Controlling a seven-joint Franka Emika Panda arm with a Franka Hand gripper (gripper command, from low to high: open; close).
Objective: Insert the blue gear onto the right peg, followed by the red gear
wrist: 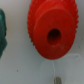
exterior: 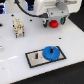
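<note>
The blue gear (exterior: 50,53) lies flat on the black-framed grey plate (exterior: 35,60) near the table's front, at the spot where the right peg stands; the peg itself is too small to make out. The red gear (exterior: 53,23) rests on the white table at the back, directly under my gripper (exterior: 52,19). It fills much of the wrist view, where the red gear (wrist: 50,30) shows its dark centre hole face-on. Only one of my fingers is clearly visible, so how they stand around the gear is unclear.
A beige and white block-like fixture (exterior: 18,27) stands at the exterior view's left. One of my dark green fingers is close beside the red gear. The robot's base and cables crowd the back edge.
</note>
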